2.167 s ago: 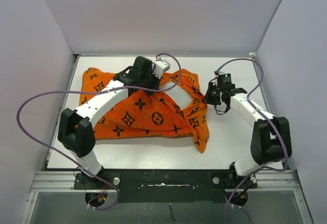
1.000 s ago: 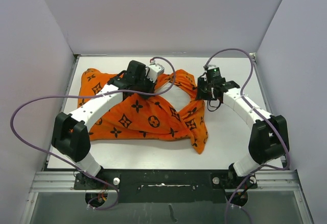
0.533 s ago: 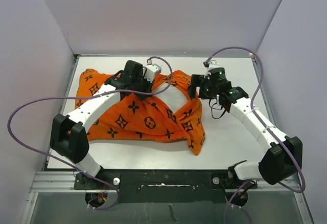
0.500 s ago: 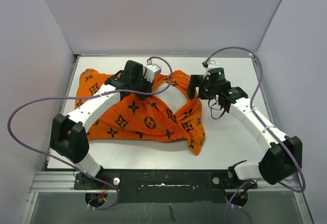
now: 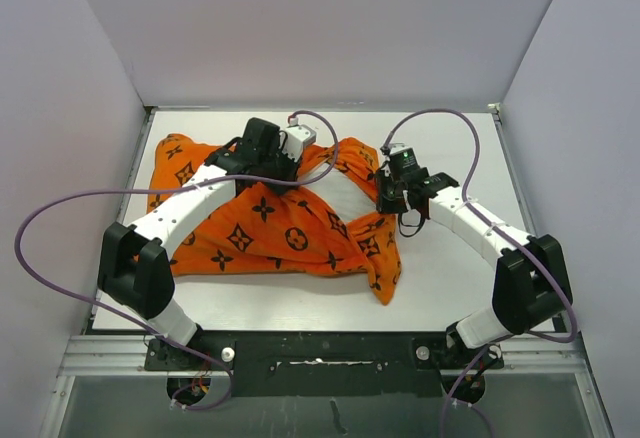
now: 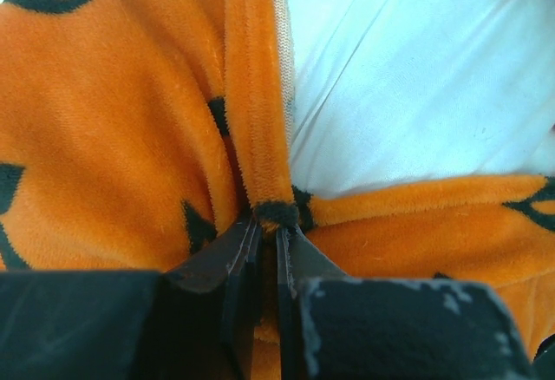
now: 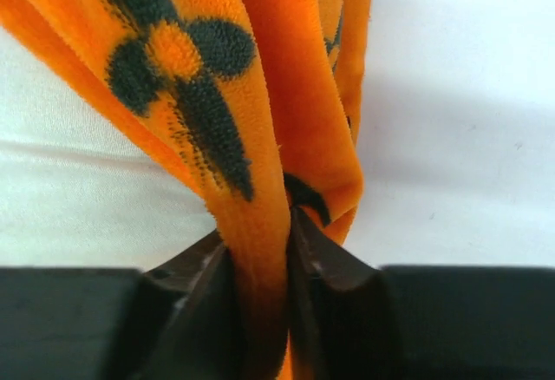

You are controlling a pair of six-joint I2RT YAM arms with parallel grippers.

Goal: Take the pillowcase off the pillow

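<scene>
pillowcase point(image 5: 270, 228): lay across the left and middle of the table point(image 5: 450, 278). It was spread fairly flat at its left end and bunched into folds toward the right, with one corner trailing toward the near edge.
pillow point(image 5: 348, 194): sat inside the pillowcase. Only a white patch showed, through the opening at the far right of the cover, between the two grippers.
left gripper point(image 6: 267, 224): was at the far edge of the pillowcase, on the left side of the opening. Its jaws were nearly together, pinching a narrow ridge of the orange hem. The wrist view showed bare pillow fabric just beside that ridge.
right gripper point(image 7: 256, 241): was on the right side of the opening. Its jaws were closed to a narrow gap, clamping a thick fold of orange plush. A black flower motif sat on the fold just beyond the fingers, with white pillow to one side and bare table to the other.
opening: the orange edge ran from one gripper to the other around the white patch.
cables point(image 5: 60, 208): purple loops arched from each arm, the left one swinging out over the table's left edge.
</scene>
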